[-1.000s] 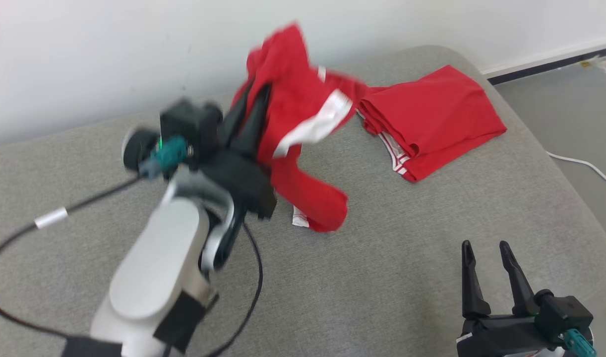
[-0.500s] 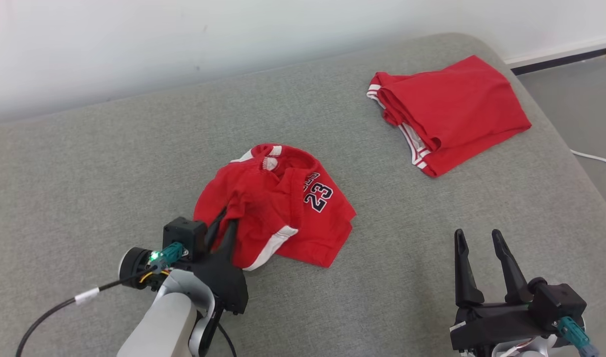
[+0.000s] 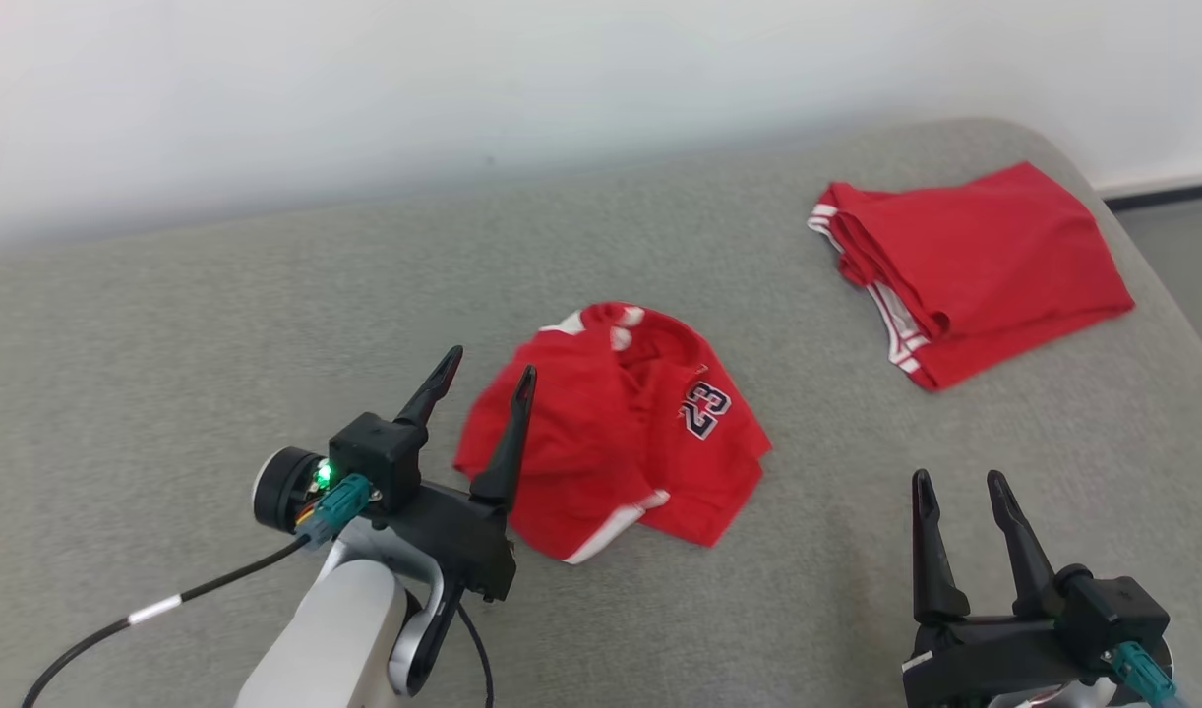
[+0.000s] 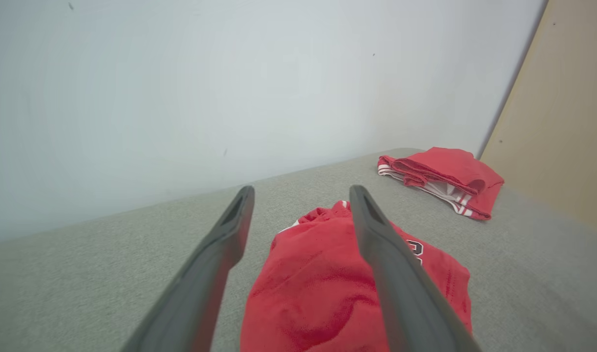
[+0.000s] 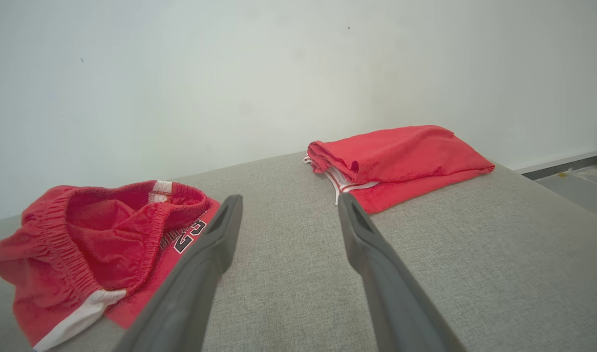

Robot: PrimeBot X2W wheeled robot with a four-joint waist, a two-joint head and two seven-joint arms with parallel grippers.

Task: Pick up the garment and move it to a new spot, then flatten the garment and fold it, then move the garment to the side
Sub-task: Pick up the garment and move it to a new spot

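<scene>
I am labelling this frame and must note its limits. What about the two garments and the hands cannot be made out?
Crumpled garment: the lettering above "23" is too small to read, head view; a finger of the left hand half covers the number, left wrist view.
Folded garment: inner layers hidden under its top fold.
Right hand: wrist cut off by the bottom edge, head view.

A plain white wall rises behind a grey fabric-covered table top; past its rounded far right corner lie grey floor and a dark skirting strip.
</scene>
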